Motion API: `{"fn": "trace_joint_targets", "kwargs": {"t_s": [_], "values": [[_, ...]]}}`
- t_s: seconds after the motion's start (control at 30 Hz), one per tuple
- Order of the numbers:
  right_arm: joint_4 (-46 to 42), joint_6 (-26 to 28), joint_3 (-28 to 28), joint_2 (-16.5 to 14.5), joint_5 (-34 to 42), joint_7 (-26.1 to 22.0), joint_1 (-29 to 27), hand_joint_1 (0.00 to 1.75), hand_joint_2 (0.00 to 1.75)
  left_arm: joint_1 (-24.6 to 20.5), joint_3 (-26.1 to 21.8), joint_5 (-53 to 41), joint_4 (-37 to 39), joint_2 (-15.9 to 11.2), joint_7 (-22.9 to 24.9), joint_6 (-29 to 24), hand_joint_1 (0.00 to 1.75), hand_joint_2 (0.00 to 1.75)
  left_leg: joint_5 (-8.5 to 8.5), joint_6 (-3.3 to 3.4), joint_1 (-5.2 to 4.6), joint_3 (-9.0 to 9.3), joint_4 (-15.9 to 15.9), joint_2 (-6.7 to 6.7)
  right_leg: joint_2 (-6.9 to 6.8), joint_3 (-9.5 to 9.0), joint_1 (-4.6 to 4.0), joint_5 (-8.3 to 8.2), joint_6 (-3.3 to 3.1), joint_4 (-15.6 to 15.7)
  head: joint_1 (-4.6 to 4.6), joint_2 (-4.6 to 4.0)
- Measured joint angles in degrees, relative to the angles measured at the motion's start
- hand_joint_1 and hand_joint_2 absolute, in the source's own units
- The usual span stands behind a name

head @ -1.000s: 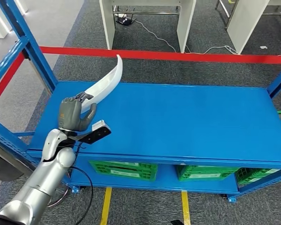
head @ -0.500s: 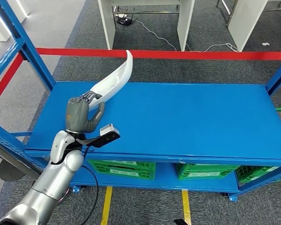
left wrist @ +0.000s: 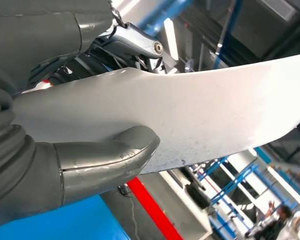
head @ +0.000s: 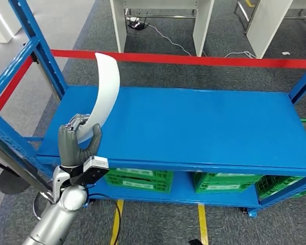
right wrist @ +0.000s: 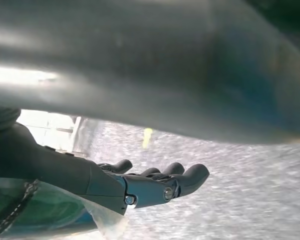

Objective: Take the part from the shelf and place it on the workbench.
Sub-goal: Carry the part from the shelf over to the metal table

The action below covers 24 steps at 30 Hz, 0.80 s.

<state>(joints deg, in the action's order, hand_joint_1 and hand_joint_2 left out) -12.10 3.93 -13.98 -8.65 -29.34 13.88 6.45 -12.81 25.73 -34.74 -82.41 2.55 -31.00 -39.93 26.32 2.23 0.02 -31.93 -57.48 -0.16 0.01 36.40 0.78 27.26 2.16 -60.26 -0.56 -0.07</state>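
The part [head: 105, 87] is a long, curved white plastic panel. My left hand [head: 76, 143] grips its lower end, at the front left corner of the blue shelf [head: 205, 127]. The panel stands nearly upright from the hand, and its tip reaches up toward the red bar. In the left wrist view the white part [left wrist: 201, 115] runs across the picture, with my thumb [left wrist: 103, 160] pressed under it and darker fingers over it. My right hand [right wrist: 152, 182] hangs over grey carpet with its fingers stretched out and nothing in them.
Green crates [head: 139, 178] sit on the lower level under the shelf board. Blue uprights [head: 40, 51] frame the shelf's left end, and a red bar [head: 205, 60] runs behind it. White table legs [head: 199, 25] and a cable stand on the carpet beyond.
My left hand has drawn back from over the shelf board to its front left corner. The part has swung from slanting right to nearly upright.
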Motion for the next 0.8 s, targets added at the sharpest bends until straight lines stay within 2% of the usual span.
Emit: {"fn": "trace_joint_targets", "kwargs": {"t_s": [0.07,0.1,0.13,0.17,0.2,0.23,0.27,0.3,0.33,0.37,0.43,0.47,0.5,0.53,0.6,0.63,0.67,0.7,0.73,0.77,0.8], "values": [[0.0,0.9,-0.1,0.3,-0.4,0.0,-0.9,0.0,0.0,1.5,-0.6,1.0,-1.3,0.4,-0.8,-0.1,1.75,1.75,-0.89,0.54,0.01,-1.11,0.2,0.08,0.01,2.17,0.03,5.11,0.32,-6.3,0.25,0.0],[0.1,1.2,-0.2,0.5,-0.6,0.0,-1.5,0.0,0.0,2.3,-0.9,1.3,-1.8,0.5,-1.0,-0.2,1.75,1.75,-1.3,0.61,-0.07,-1.74,0.1,0.1,0.0,3.06,0.05,7.15,0.45,-9.9,0.31,0.0],[0.1,1.3,-0.2,0.8,-0.8,0.0,-2.0,0.0,0.0,3.1,-1.1,1.5,-2.2,0.6,-1.2,-0.2,1.75,1.75,-1.72,0.61,-0.17,-2.37,0.1,0.12,0.0,3.4,0.05,8.12,0.54,-12.5,0.31,0.0],[0.1,1.4,-0.2,1.0,-0.9,0.0,-2.4,0.0,0.0,3.8,-1.3,1.7,-2.5,0.6,-1.3,-0.2,1.75,1.75,-2.17,0.56,-0.24,-3.0,0.0,0.14,-0.01,2.84,0.05,7.85,0.59,-13.2,0.32,0.0],[0.1,1.4,-0.2,1.1,-1.0,0.0,-2.7,0.0,0.0,4.5,-1.5,2.0,-2.9,0.7,-1.4,-0.2,1.75,1.75,-2.61,0.47,-0.27,-3.6,0.0,0.14,-0.01,1.28,0.04,6.58,0.57,-12.0,0.33,0.0],[0.2,1.4,-0.2,1.3,-1.0,0.1,-2.9,0.0,0.0,5.0,-1.6,2.4,-3.3,0.7,-1.6,-0.2,1.75,1.75,-3.02,0.33,-0.29,-4.16,-0.1,0.13,-0.02,-1.23,0.05,4.97,0.48,-8.9,0.32,0.0],[0.2,1.3,-0.3,1.4,-1.0,0.1,-2.9,0.0,0.0,5.3,-1.8,2.6,-3.8,0.7,-1.7,-0.1,1.75,1.75,-3.4,0.12,-0.33,-4.7,-0.3,0.12,-0.01,-4.14,0.01,4.17,0.35,-4.7,0.33,0.0],[0.2,1.3,-0.3,1.4,-1.0,0.1,-2.9,0.0,0.0,5.5,-1.9,2.8,-4.2,0.7,-1.9,0.0,1.75,1.75,-3.74,-0.12,-0.39,-5.12,-0.5,0.12,0.04,-6.81,-0.06,3.94,0.16,-0.9,0.31,0.0],[0.2,1.3,-0.4,1.5,-1.0,0.1,-2.8,0.0,0.0,5.5,-1.9,2.9,-4.7,0.7,-2.0,0.2,1.75,1.75,-4.14,-0.41,-0.45,-5.41,-0.7,0.13,0.08,-8.45,-0.13,4.18,-0.04,2.0,0.29,0.0],[0.2,1.3,-0.4,1.5,-1.0,-0.1,-2.7,0.0,0.0,5.6,-2.0,3.0,-5.0,0.7,-2.1,0.3,1.75,1.75,-4.56,-0.74,-0.48,-5.58,-0.7,0.14,0.13,-9.1,-0.25,4.65,-0.28,3.4,0.26,0.0],[0.2,1.4,-0.4,1.4,-0.9,-0.3,-2.7,0.0,0.0,5.6,-2.0,3.0,-5.6,0.7,-2.2,0.5,1.75,1.75,-5.28,-1.41,-0.45,-5.76,-0.7,0.08,0.04,-8.47,-0.22,4.11,-1.14,3.6,0.28,0.0],[0.2,1.5,-0.4,1.3,-0.9,-0.4,-2.6,0.0,0.0,5.6,-2.1,3.0,-5.8,0.7,-2.2,0.5,1.75,1.75,-4.6,-1.77,-0.4,-6.07,-1.0,0.04,-0.08,-8.17,-0.15,3.6,-1.75,3.6,0.24,0.0],[0.3,1.5,-0.4,1.2,-0.9,-0.4,-2.6,0.0,0.0,5.7,-2.1,3.1,-5.9,0.7,-2.2,0.6,1.75,1.75,-2.83,-2.13,-0.33,-6.58,-2.3,0.0,-0.23,-7.75,-0.03,2.96,-2.3,3.7,0.14,0.0],[0.3,1.5,-0.4,1.2,-0.9,-0.4,-2.5,0.0,0.0,5.7,-2.1,3.1,-6.0,0.7,-2.2,0.6,1.75,1.75,-0.1,-2.48,-0.19,-7.31,-4.8,-0.02,-0.38,-7.22,0.04,2.28,-2.71,3.7,0.06,0.0],[0.3,1.5,-0.4,1.2,-0.9,-0.4,-2.6,0.0,0.0,5.8,-2.2,3.1,-6.2,0.7,-2.2,0.6,1.75,1.75,5.5,-3.08,0.07,-8.67,-12.1,0.01,-0.5,-5.91,-0.02,1.04,-2.98,3.6,-0.15,0.0],[0.3,1.5,-0.4,1.2,-0.9,-0.4,-2.6,0.0,0.0,5.9,-2.2,3.1,-6.2,0.7,-2.2,0.6,1.75,1.75,6.81,-3.25,0.17,-8.85,-15.2,0.01,-0.53,-5.16,-0.04,0.48,-2.97,3.6,-0.14,0.0],[0.3,1.5,-0.4,1.2,-0.9,-0.4,-2.7,0.0,0.0,6.0,-2.2,3.2,-6.2,0.7,-2.2,0.6,1.75,1.75,6.83,-3.31,0.23,-8.29,-16.5,0.02,-0.56,-4.39,-0.06,-0.04,-2.94,3.5,-0.16,0.0],[0.3,1.5,-0.4,1.2,-0.9,-0.4,-2.7,0.0,0.0,6.1,-2.2,3.2,-6.2,0.7,-2.2,0.6,1.75,1.75,5.83,-3.26,0.26,-6.81,-15.8,0.02,-0.56,-3.63,-0.08,-0.54,-2.86,3.4,-0.15,0.0],[0.3,1.5,-0.4,1.2,-0.9,-0.4,-2.6,0.0,0.0,6.1,-2.2,3.2,-6.2,0.7,-2.2,0.6,1.75,1.75,4.4,-3.07,0.27,-4.33,-12.9,0.01,-0.53,-2.92,-0.1,-1.02,-2.74,3.2,-0.15,0.0],[0.3,1.5,-0.4,1.2,-0.9,-0.4,-2.6,0.0,0.0,6.1,-2.2,3.2,-6.3,0.7,-2.2,0.6,1.75,1.75,3.5,-2.75,0.23,-1.3,-8.7,0.0,-0.49,-2.35,-0.13,-1.45,-2.58,3.1,-0.15,0.0],[0.3,1.5,-0.4,1.1,-0.9,-0.4,-2.6,0.0,0.0,6.1,-2.2,3.2,-6.5,0.7,-2.2,0.6,1.75,1.75,3.23,-2.39,0.14,1.61,-4.3,-0.02,-0.44,-1.92,-0.2,-1.87,-2.35,3.0,-0.12,0.0]]}}
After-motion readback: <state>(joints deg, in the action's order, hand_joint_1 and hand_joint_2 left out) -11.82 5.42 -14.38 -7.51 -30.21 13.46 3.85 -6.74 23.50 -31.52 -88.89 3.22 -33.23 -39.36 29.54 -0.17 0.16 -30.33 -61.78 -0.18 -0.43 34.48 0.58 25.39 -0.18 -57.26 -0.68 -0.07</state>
